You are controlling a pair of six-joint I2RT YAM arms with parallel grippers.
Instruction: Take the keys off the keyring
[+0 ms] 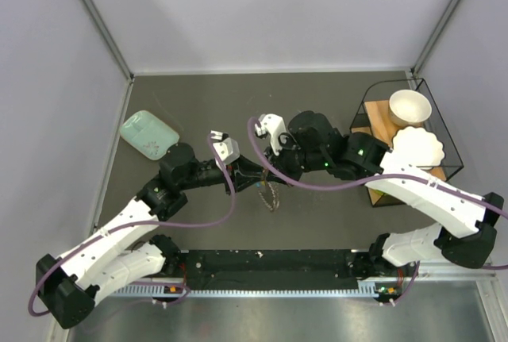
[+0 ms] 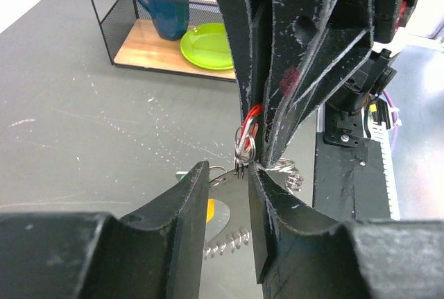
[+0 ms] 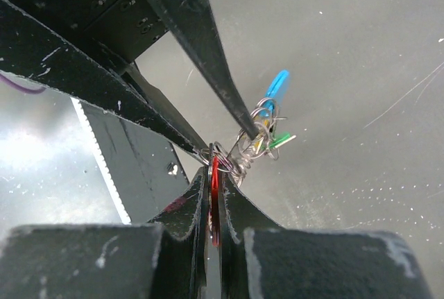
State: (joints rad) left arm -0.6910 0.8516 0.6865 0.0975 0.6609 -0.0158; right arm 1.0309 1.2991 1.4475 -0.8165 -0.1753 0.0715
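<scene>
My right gripper (image 3: 215,167) is shut on a red key (image 3: 214,188), held edge-on between its pads above the table. From the key's wire ring hangs a tangle of wire rings (image 3: 257,139) with a blue piece (image 3: 277,84) and a green key head (image 3: 281,139). My left gripper (image 2: 229,171) is open, its tips either side of the wire ring (image 2: 243,155). Under it hangs an open loop of coiled wire. In the top view both grippers meet at mid-table, left (image 1: 248,175) and right (image 1: 263,169), with the bunch (image 1: 270,197) dangling below.
A mint-green flat box (image 1: 148,134) lies at the far left. A black wire rack (image 1: 373,124) at the right holds a white bowl (image 1: 409,106) and a scalloped white plate (image 1: 418,147); its lower shelf shows a green plate (image 2: 208,46) and a blue mug (image 2: 165,16).
</scene>
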